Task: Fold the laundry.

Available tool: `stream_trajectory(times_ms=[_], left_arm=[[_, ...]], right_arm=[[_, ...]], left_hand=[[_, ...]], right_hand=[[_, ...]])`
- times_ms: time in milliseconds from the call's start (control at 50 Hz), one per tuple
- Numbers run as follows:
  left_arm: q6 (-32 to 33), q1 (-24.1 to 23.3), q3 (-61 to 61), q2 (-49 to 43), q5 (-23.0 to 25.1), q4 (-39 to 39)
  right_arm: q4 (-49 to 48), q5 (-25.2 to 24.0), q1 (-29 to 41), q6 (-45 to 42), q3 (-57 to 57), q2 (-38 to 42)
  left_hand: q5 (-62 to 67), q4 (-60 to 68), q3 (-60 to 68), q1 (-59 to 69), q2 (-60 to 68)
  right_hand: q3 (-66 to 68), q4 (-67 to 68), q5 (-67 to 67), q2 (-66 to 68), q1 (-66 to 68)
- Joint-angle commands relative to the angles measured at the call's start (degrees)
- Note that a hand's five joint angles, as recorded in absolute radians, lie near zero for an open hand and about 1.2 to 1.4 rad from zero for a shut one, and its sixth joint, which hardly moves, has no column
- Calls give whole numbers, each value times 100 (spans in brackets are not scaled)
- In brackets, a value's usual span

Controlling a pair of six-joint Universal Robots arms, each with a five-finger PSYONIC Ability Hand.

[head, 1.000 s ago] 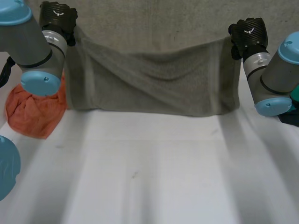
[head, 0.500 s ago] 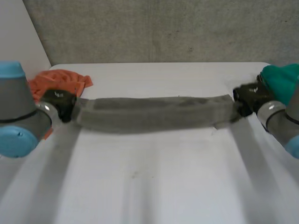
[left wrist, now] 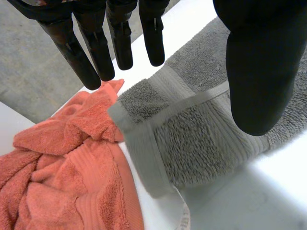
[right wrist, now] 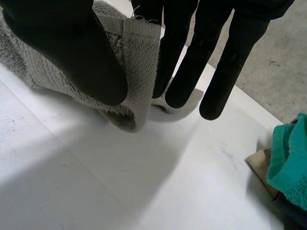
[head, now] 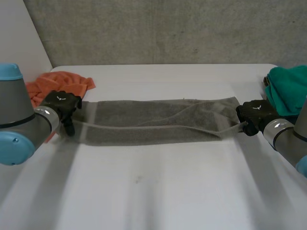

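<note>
Left wrist view: your left hand point(left wrist: 98, 52) is hovering with straight, spread fingers over the left end of the grey towel point(left wrist: 201, 139), gripping nothing. Your right hand point(right wrist: 67, 52) is pinching the hem at the grey towel's right end between thumb and fingers. The grey towel is lying doubled lengthwise on the white table point(head: 158, 191). You are probably finishing the lay-down, so lower that hem flat, square it over the layer beneath, then let go. You are working around one grey towel, one orange towel point(left wrist: 62, 191) just left of it and one teal cloth point(head: 288, 88) to its right.

Grey towel point(head: 158, 122), orange towel point(head: 58, 84), teal towel point(head: 288, 90): one each.
</note>
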Motion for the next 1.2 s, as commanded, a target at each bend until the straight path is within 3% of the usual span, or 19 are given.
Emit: stream_trajectory(times_ms=[20, 280, 320, 360, 480, 560, 580, 660, 720, 780, 940, 1080, 1160, 1200], left_arm=[[24, -129, 460, -428, -62, -106], [33, -393, 1322, -1052, -862, -1222], [59, -384, 1322, -1061, -879, -1371], [121, -340, 1314, -1035, -888, -1460], [252, -129, 814, -482, -757, -1617], [787, -50, -161, 405, -116, -1978], [1189, 11, -589, 764, 207, -2170], [2384, 353, -1522, 1328, 745, -2723], [3167, 687, -1919, 1444, 808, -2979], [3451, 733, -1877, 1418, 773, -2954], [2661, 276, -648, 707, 466, -2295], [2091, -207, 1750, -225, 202, -2031], [1274, -410, 3411, -410, 132, -1672], [580, -454, 4220, -402, 53, -1137]], right_arm=[[-4, 4, 28, -101, 35, -5], [-13, 4, -25, -268, 70, -13], [-13, 4, -34, -303, 79, -13], [-4, 4, -60, -365, 88, -31], [329, -22, -104, -689, 105, -303], [1522, -215, -297, -1496, 298, -794], [2134, -346, -463, -2038, 394, -996], [3559, -523, -893, -3541, 640, -1270], [4038, -532, -992, -4230, 703, -1297], [3978, -514, -895, -4101, 686, -1218], [3714, -242, -526, -3390, 10, -612], [3003, 13, -96, -2028, -1756, -58], [2116, 118, 80, -1009, -2977, 66], [1311, 214, 124, -300, -3530, 31]], left_hand=[[130, 75, 11, -39, 44], [633, 578, 514, 463, 546], [1671, 1616, 1552, 1502, 1585], [5514, 5459, 5395, 5344, 5427], [5764, 5708, 5644, 5594, 5677], [5764, 5708, 5644, 5594, 5677], [5764, 5708, 5644, 5594, 5677], [5764, 5708, 5644, 5594, 5677], [5764, 5708, 5644, 5594, 5677], [5764, 5708, 5644, 5594, 5677], [5764, 5708, 5644, 5594, 5677], [5764, 5708, 5644, 5594, 5677], [5764, 5708, 5644, 5594, 5677], [5764, 5708, 5644, 5594, 5677]], right_hand=[[1189, 1175, 1276, 1243, 1487], [1189, 1175, 1276, 1243, 1487], [1189, 1175, 1276, 1243, 1487], [1189, 1175, 1276, 1243, 1487], [1189, 1175, 1276, 1243, 1487], [1189, 1175, 1276, 1243, 1487], [1189, 1175, 1276, 1243, 1487], [1189, 1175, 1276, 1243, 1487], [1189, 1175, 1276, 1243, 1487], [1189, 1175, 1276, 1243, 1487], [1189, 1175, 1276, 1243, 1487], [1189, 1175, 1276, 1243, 1487], [1189, 1175, 1276, 1243, 1487], [1189, 1175, 1276, 1243, 1487]])
